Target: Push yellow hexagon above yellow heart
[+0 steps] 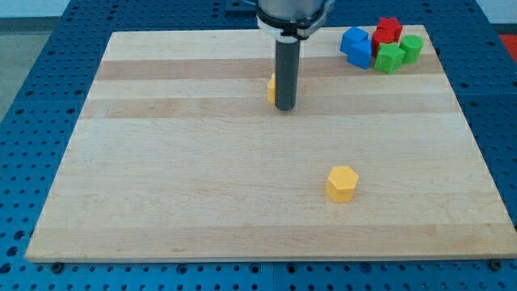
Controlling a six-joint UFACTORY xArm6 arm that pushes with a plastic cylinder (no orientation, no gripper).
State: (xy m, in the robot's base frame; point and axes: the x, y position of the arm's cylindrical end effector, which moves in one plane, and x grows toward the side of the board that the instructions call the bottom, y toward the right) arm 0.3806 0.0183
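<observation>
Camera view | pale wooden board [161,186] on blue pegboard table [32,81] | dark rod, no claw fitted; my tip [284,108] is at the near side of a small yellow block [272,87], mostly hidden, shape unclear | yellow hexagon block [342,183] well apart, toward the view's bottom right of the tip | blue [355,46], red [387,32] and green [396,54] blocks clustered at the view's top right of the tip.

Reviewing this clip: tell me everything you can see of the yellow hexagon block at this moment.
The yellow hexagon is a small, solid-looking six-sided block, matte yellow, with a lighter top face and darker side faces. It lies flat on the wooden board, toward the view's lower right, alone, with nothing touching it. My tip stands well away, toward the view's top and left, beside a mostly hidden yellow block.
</observation>
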